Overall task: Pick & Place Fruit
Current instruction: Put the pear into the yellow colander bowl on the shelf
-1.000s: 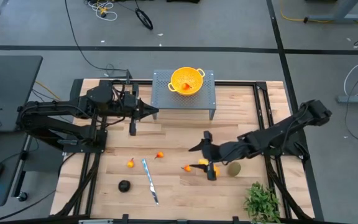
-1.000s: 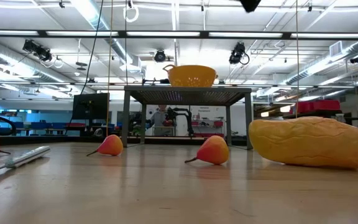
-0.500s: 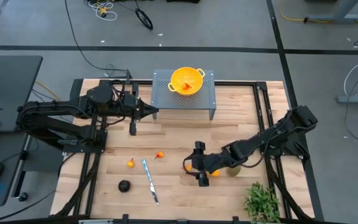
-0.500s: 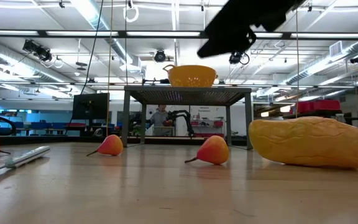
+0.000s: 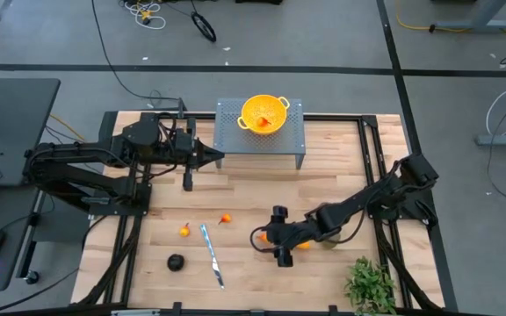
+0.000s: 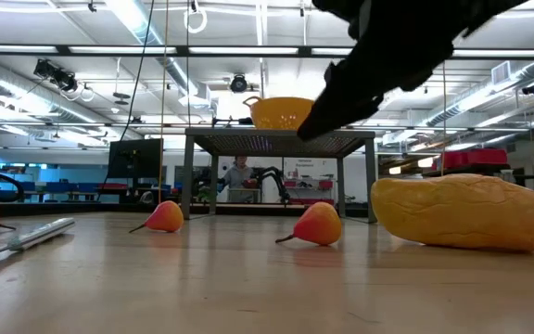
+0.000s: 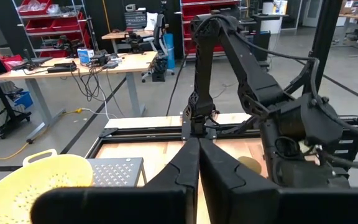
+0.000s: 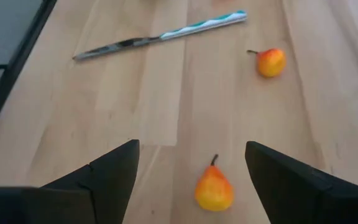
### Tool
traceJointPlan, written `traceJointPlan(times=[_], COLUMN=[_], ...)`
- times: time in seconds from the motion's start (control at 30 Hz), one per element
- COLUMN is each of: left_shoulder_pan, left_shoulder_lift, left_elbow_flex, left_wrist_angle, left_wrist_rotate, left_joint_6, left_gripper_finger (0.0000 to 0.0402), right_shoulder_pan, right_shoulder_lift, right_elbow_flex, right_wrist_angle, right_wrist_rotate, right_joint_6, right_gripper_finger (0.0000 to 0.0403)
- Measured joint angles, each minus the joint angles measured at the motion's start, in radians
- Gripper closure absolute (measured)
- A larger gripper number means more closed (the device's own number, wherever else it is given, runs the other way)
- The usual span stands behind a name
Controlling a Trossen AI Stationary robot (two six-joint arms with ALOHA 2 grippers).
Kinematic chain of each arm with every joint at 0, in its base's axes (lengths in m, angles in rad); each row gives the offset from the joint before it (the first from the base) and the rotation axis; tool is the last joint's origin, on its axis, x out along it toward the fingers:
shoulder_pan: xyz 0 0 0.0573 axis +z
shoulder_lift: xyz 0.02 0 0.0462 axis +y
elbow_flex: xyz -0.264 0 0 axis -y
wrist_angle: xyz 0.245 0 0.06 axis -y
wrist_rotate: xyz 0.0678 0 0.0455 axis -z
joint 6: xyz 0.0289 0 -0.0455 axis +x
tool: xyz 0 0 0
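Right wrist view: fingers (image 8: 191, 168) spread wide, bare wood flanking small orange-red fruit (image 8: 214, 188).

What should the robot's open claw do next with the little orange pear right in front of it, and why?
Probably lower straight down and then close. The right gripper is open, with its fingers on either side of the small orange pear, which lies on the wooden table. It hangs above the pear and is not touching it yet. The left gripper waits shut near the grey stand.
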Motion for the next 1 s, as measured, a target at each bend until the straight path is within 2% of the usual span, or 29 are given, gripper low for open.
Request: traceJointPlan(times=[0.2,0.47,0.8,1.0], left_shoulder_pan=[0.000,0.000,0.000,0.000], left_shoulder_lift=[0.000,0.000,0.000,0.000], left_elbow_flex=[0.000,0.000,0.000,0.000], left_wrist_angle=[0.000,0.000,0.000,0.000], left_wrist_rotate=[0.000,-0.016,-0.016,-0.016], left_joint_6=[0.002,0.008,0.008,0.008], left_gripper_finger=[0.0396,0.0377,0.0396,0.0378], right_shoulder_pan=[0.000,-0.010,-0.050,-0.058], right_shoulder_lift=[0.051,0.102,0.144,0.161], right_elbow_flex=[0.000,0.000,0.000,0.000], right_wrist_angle=[-0.004,-0.010,-0.008,-0.011], right_wrist_rotate=[0.002,0.001,-0.003,-0.031], right_joint_6=[-0.015,-0.023,-0.022,-0.024], right_gripper_finger=[0.0098,0.0098,0.0097,0.0097])
